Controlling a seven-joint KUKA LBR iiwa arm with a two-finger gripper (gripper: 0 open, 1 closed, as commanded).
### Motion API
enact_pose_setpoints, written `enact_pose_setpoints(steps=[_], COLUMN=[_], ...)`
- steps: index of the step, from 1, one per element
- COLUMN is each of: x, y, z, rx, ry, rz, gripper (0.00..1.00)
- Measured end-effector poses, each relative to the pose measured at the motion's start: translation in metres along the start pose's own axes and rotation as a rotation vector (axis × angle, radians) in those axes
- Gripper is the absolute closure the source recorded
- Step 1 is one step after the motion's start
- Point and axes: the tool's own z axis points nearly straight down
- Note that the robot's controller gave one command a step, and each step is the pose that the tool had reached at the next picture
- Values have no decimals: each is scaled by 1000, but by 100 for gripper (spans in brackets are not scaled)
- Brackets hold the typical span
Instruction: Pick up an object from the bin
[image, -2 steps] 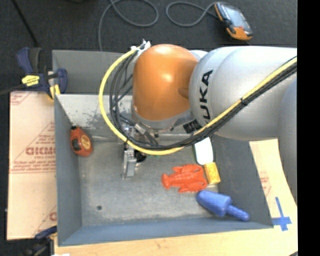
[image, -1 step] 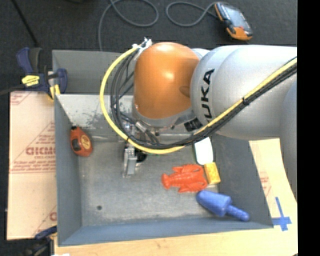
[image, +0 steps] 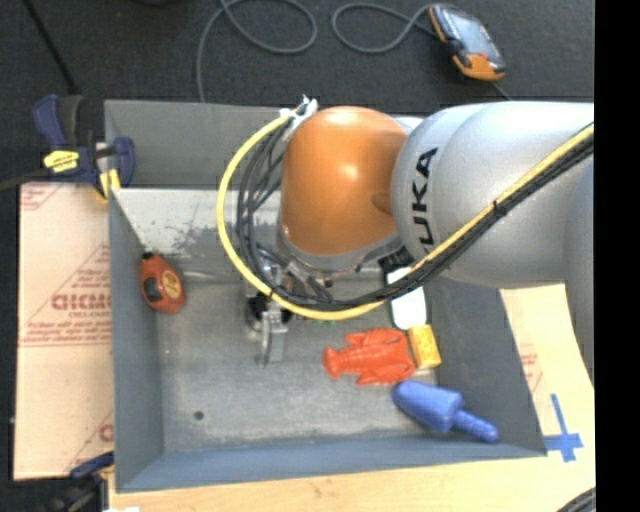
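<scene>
Nearest the front wall of the bin (image: 140, 400) lies a blue bulb-and-handle toy (image: 440, 408), its handle pointing toward the right front corner. Just behind it is a red plastic lobster (image: 368, 358), long axis running left to right, head end not clear, with a yellow block (image: 424, 346) touching its right end. Likely light, stiff and a bit slick, so best gripped across the narrow mid-body. Further back and left the claw (image: 268, 345) hangs over bare floor, near the lobster's left end, holding nothing I can see, open or closed I cannot tell; an orange tape measure (image: 160, 283) sits well apart by the left wall.
</scene>
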Motion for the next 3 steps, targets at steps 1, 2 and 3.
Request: enact_pose_setpoints(steps=[1,2,3], x=[-29,-27,-30], y=[-25,-60,-51], z=[22,51,70], rx=[1,2,1], ry=[1,0,1], rz=[-75,-147,-111], gripper=[0,0,0])
